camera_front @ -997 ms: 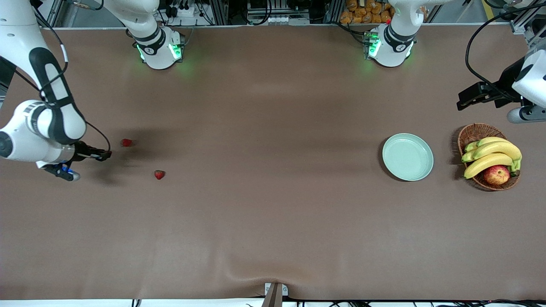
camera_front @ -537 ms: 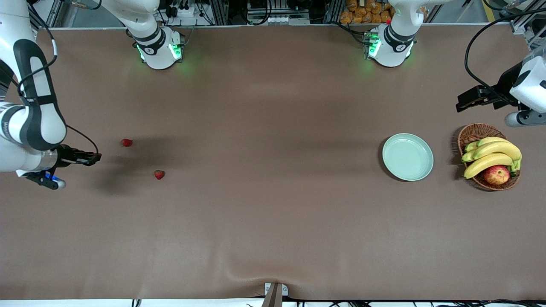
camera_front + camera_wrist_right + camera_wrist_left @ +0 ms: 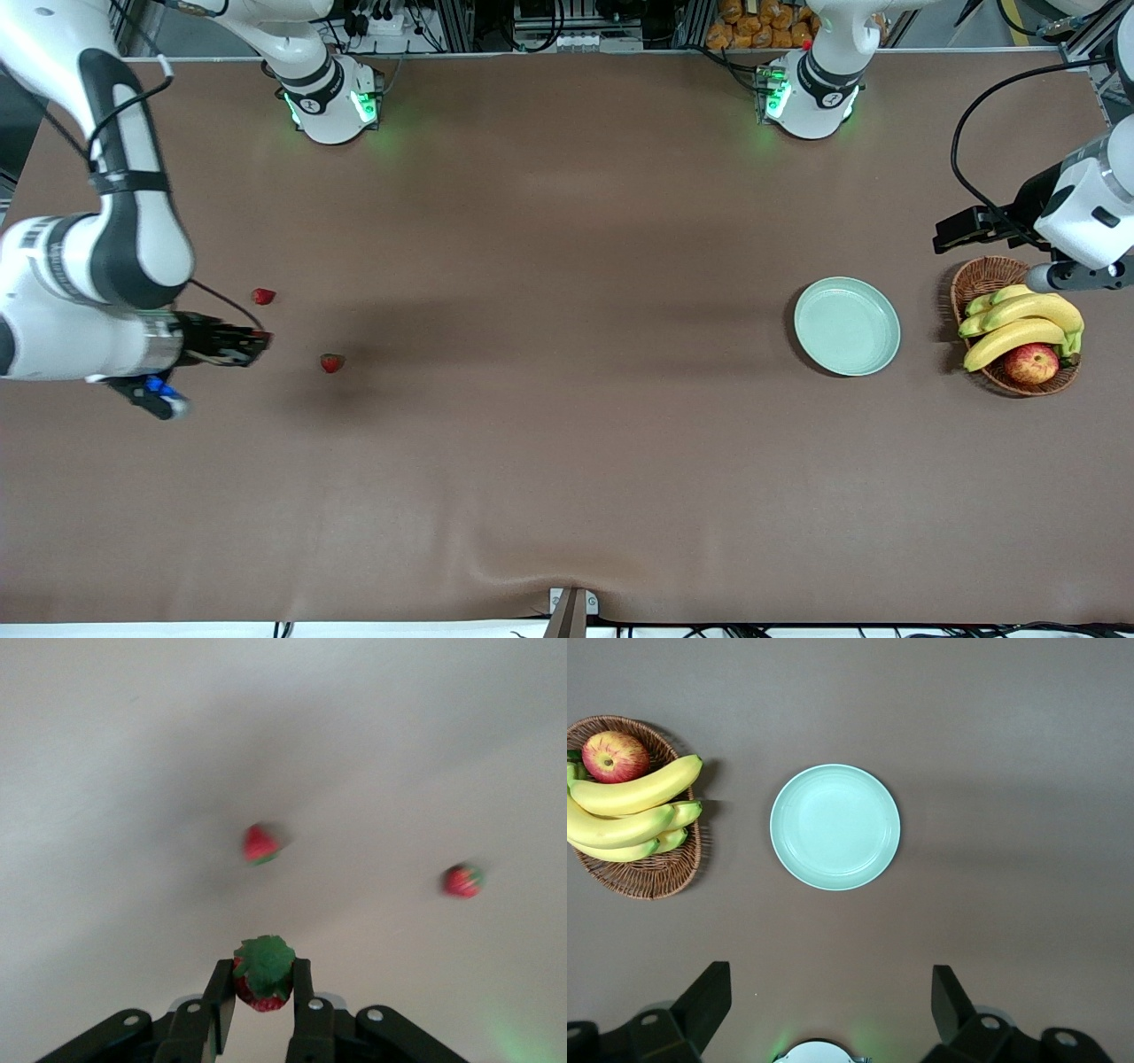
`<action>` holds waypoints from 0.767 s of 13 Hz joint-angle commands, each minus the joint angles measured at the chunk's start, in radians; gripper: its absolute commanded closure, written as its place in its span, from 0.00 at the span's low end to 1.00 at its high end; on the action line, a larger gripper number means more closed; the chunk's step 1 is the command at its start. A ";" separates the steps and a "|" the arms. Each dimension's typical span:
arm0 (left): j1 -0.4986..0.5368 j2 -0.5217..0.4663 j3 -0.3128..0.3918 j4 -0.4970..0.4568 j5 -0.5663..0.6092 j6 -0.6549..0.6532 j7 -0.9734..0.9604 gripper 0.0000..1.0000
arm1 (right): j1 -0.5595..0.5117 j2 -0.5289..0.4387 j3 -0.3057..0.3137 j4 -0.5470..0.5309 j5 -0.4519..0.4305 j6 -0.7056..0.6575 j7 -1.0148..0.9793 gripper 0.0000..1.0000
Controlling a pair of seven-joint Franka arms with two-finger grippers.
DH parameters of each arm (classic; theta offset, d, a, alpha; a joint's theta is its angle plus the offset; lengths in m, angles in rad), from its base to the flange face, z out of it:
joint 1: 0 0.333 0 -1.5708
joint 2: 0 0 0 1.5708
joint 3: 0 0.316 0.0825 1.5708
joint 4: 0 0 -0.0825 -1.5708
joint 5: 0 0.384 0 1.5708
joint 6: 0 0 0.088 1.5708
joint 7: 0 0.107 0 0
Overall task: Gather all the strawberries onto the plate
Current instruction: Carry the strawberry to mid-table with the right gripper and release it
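A: What fills the scene, biggest thing first?

B: The brown bench (image 3: 567, 425). The right arm comes in over its edge at the right arm's end, and the left arm hangs over the corner at the left arm's end, on the side where the bases stand.

A: And what lies on it?

B: A wicker basket (image 3: 990, 276) of bananas (image 3: 1019, 330) and an apple (image 3: 1031, 363) sits close to the edge at the left arm's end. Just beside it, toward the middle of the bench, is the plate (image 3: 846, 326), pale mint green and with nothing in it.

A: Where is the left gripper?

B: The left gripper (image 3: 831, 1010) is up in the air over bare bench near the basket, its fingers spread wide apart.

A: And the right gripper?

B: The right gripper (image 3: 263, 992) is over the bench near the edge at the right arm's end, pinching a held strawberry (image 3: 263, 973) between its fingers, green top showing.

A: The other berries?

B: Two lie on the bench at that same end, well apart from the plate. The farther strawberry (image 3: 262, 296) is closer to the bases' edge. The nearer strawberry (image 3: 331, 362) lies closer to the front camera and a bit more toward the middle.
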 commanded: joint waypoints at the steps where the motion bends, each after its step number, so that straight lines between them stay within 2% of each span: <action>1: 0.000 -0.010 -0.004 -0.028 0.021 0.030 0.023 0.00 | 0.091 0.014 -0.010 0.033 0.066 0.049 0.179 1.00; 6: 0.004 -0.013 -0.007 -0.106 0.071 0.096 0.021 0.00 | 0.338 0.087 -0.010 0.033 0.144 0.303 0.531 1.00; 8: 0.007 -0.013 -0.007 -0.171 0.071 0.173 0.021 0.00 | 0.435 0.147 -0.010 0.051 0.190 0.423 0.635 1.00; 10: 0.007 -0.015 -0.005 -0.246 0.071 0.265 0.021 0.00 | 0.530 0.243 -0.010 0.123 0.276 0.544 0.752 1.00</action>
